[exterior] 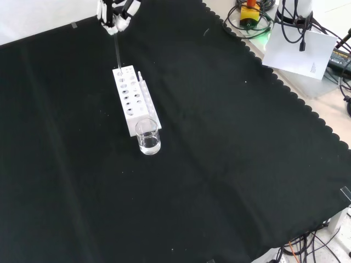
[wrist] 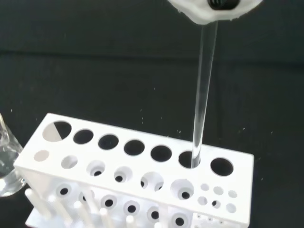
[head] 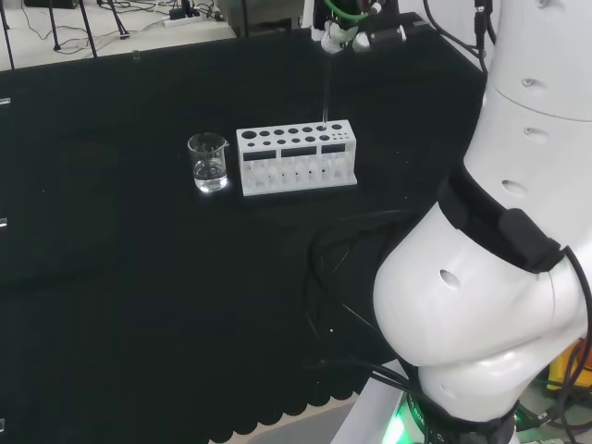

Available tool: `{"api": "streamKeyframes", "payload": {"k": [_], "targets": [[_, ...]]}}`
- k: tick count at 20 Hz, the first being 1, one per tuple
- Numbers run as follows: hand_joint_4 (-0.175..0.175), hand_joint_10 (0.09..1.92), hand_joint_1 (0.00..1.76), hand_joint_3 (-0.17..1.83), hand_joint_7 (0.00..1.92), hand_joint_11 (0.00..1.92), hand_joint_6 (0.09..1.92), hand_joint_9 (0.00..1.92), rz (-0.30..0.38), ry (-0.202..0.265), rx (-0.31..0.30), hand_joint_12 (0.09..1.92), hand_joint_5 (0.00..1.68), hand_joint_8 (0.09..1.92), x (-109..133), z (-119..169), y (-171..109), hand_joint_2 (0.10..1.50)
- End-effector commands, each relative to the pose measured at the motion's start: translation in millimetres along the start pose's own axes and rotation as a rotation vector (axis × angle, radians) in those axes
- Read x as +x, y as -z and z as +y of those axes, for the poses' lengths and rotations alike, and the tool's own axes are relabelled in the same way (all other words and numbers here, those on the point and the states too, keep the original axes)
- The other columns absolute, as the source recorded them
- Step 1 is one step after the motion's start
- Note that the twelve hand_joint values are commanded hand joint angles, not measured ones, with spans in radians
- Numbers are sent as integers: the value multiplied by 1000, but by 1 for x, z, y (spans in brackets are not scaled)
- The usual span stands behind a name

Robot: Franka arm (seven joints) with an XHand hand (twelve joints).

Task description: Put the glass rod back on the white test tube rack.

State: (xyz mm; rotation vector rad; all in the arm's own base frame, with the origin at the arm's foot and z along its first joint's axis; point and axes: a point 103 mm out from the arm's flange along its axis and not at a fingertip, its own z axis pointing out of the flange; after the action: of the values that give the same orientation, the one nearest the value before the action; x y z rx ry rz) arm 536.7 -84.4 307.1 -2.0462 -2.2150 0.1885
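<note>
So the table (head: 139, 277) with its black cloth is taking up pretty much the whole head view, and the arm's big white links (head: 499, 259) are sitting along the right edge of that frame. The white test tube rack (head: 296, 157) is standing a bit above centre there, and in the front view it's sitting in the upper left with the beaker (exterior: 148, 136) touching or just beside its near end; the beaker is holding a little clear liquid. The hand (exterior: 115, 13) is hanging at the top edge of the front view, above the rack's far end, with its fingers pinching the top of the glass rod (wrist: 203, 95). The rod is hanging nearly upright, and in the wrist view its lower tip is sitting in one of the rack's back-row holes, second from the end.
</note>
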Motion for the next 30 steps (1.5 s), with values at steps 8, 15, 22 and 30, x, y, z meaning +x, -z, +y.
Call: {"api": "streamKeyframes", "payload": {"k": [8, 15, 22, 30], "targets": [[-175, 959, 1413, 0, 1066, 1567, 337, 1216, 16, 11, 45, 491, 1182, 895, -5, 16, -29, 1025], [-175, 959, 1413, 0, 1066, 1567, 337, 1216, 17, 10, 57, 491, 1182, 896, -8, 15, -37, 1025], [-175, 955, 1413, 0, 1067, 1569, 339, 1218, 19, 11, 67, 492, 1181, 896, -12, 13, -45, 1024], [-175, 953, 1413, 0, 1067, 1570, 344, 1219, 30, 34, 102, 493, 1179, 894, -6, 13, -54, 1024]]}}
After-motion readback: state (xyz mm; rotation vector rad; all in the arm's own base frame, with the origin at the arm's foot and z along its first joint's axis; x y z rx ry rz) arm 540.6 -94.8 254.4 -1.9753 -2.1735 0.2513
